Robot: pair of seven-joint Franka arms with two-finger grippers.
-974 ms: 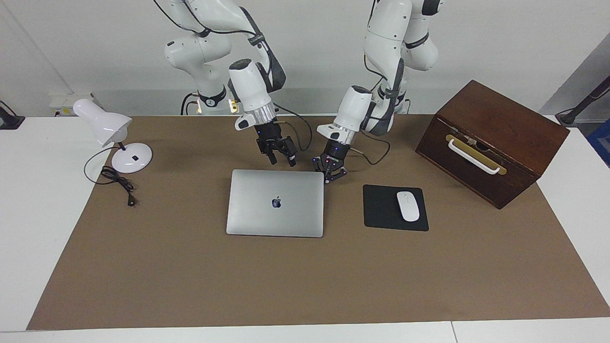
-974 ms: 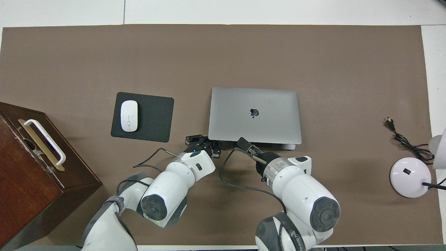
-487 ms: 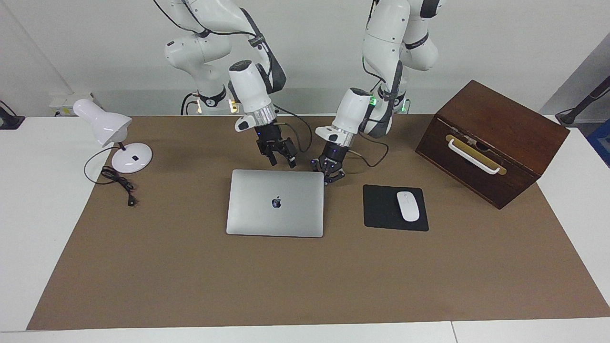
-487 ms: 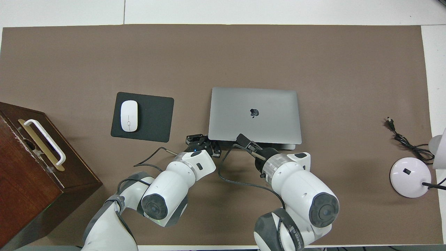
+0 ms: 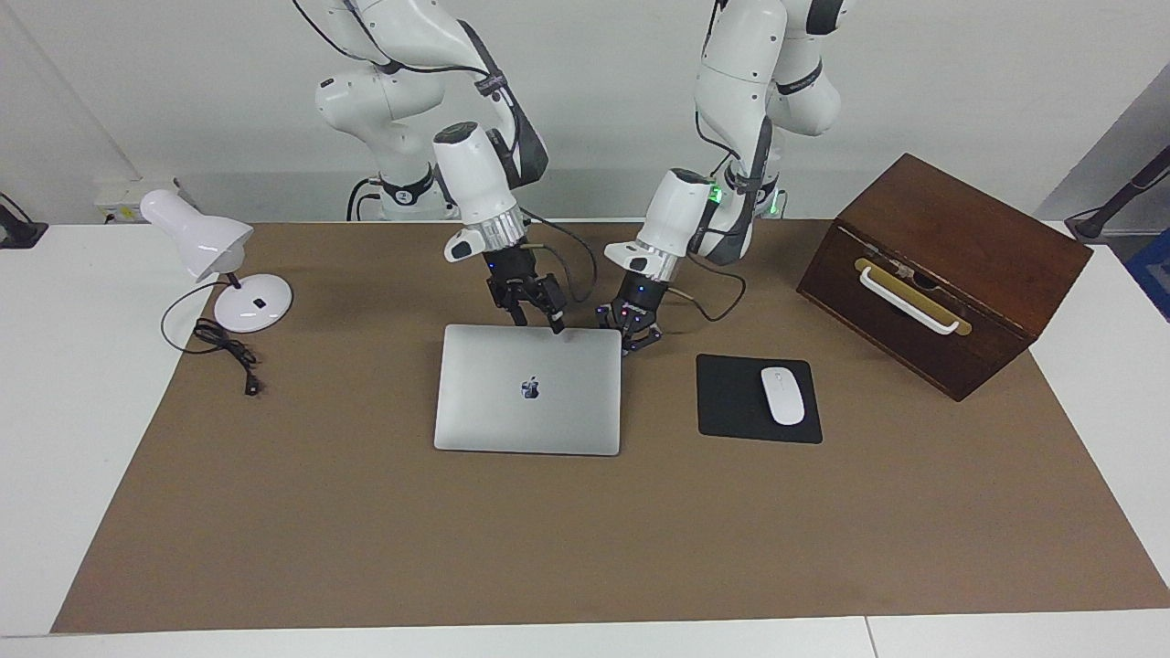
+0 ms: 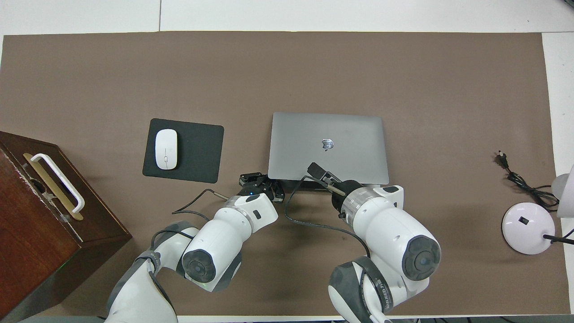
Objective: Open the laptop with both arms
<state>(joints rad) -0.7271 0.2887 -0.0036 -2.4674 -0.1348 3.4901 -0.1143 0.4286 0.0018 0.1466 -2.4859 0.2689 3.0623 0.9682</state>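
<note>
The slightly open MacBook (image 5: 528, 388) lies mid-mat (image 5: 366, 512) beside the mouse pad (image 5: 758, 398). The right gripper (image 5: 535, 308), fingers apart, sits at its robot-side edge; the left gripper (image 5: 631, 331), spread unclear, is at the corner. A shallow grip risks slipping or dragging the base.

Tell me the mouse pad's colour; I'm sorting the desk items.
The mouse pad is plain black, under a white mouse; the overhead view shows it best.
</note>
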